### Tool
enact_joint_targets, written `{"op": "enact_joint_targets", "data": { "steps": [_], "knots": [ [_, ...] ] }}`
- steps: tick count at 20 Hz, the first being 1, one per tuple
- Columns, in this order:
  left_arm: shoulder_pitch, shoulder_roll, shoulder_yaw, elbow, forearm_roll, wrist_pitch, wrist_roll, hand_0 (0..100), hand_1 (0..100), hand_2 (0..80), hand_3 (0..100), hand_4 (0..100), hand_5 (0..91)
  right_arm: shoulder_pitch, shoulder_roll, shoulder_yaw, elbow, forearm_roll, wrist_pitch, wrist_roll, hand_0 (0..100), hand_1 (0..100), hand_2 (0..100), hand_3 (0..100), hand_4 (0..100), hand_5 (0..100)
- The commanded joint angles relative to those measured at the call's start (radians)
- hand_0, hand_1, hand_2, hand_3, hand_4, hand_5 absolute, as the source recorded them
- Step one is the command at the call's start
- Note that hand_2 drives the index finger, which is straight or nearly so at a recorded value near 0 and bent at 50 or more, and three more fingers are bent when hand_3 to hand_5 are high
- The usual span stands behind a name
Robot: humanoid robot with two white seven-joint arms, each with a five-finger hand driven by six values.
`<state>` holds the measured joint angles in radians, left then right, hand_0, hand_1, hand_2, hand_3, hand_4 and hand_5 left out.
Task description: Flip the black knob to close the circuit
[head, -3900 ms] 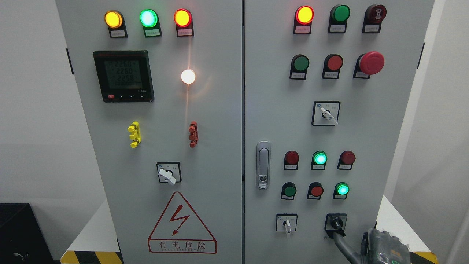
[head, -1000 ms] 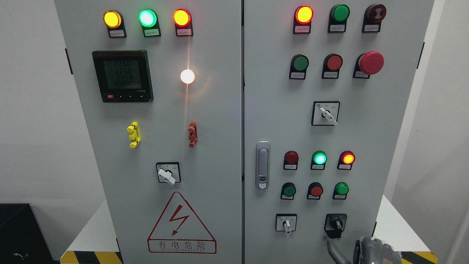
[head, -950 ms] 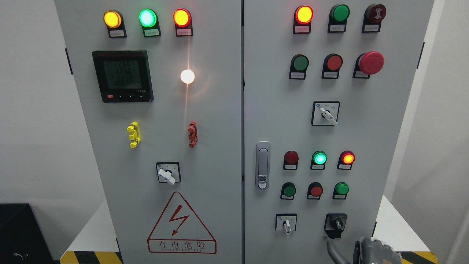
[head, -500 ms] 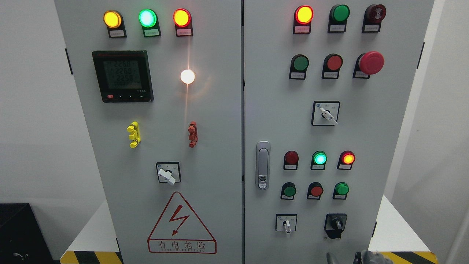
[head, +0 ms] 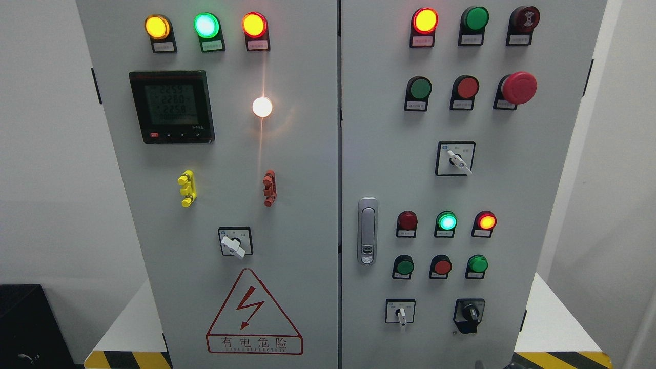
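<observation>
black knob (head: 469, 311) sits at lower right of cabinet (head: 307, 154), handle pointing near upright. red lamp (head: 486, 221) above it lit; flip looks done. no robot hand in view, so its fingers cannot be told. nothing left but confirming.

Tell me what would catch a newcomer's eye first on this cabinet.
Probably the bright white lamp glaring on the left door, under a row of lit amber, green and red lights. Next, the big red mushroom button at the upper right, and the red lightning warning triangle at the lower left. The black knob sits unattended, bottom right.
</observation>
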<state>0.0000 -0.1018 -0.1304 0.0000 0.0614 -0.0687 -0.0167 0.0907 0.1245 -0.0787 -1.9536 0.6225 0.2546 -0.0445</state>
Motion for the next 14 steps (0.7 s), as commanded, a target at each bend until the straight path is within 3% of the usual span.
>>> {"op": "enact_joint_targets", "data": {
  "steps": [1, 5, 9, 12, 14],
  "knots": [
    [0.021, 0.001, 0.0, -0.023, 0.0, 0.0, 0.0, 12, 56, 0.0, 0, 0, 0.0, 0.092, 0.0, 0.036, -0.133, -0.398, -0.024, -0.038, 0, 0, 44, 73, 68, 62],
    [0.021, -0.001, 0.0, -0.023, 0.0, 0.0, 0.0, 12, 56, 0.0, 0, 0, 0.0, 0.139, -0.002, 0.034, -0.131, -0.584, -0.095, -0.055, 0, 0, 36, 60, 57, 57],
    [0.021, 0.001, 0.0, -0.023, 0.0, 0.0, 0.0, 12, 56, 0.0, 0, 0, 0.0, 0.184, -0.005, 0.033, -0.117, -0.699, -0.164, -0.035, 0, 1, 28, 44, 39, 35],
    [0.021, 0.001, 0.0, -0.023, 0.0, 0.0, 0.0, 12, 56, 0.0, 0, 0, 0.0, 0.205, -0.005, 0.033, -0.088, -0.708, -0.242, 0.058, 0, 0, 20, 32, 28, 22],
    [0.021, 0.001, 0.0, -0.023, 0.0, 0.0, 0.0, 12, 56, 0.0, 0, 0, 0.0, 0.211, -0.005, 0.033, -0.073, -0.724, -0.271, 0.1, 0, 0, 14, 24, 19, 13]
  ]
}}
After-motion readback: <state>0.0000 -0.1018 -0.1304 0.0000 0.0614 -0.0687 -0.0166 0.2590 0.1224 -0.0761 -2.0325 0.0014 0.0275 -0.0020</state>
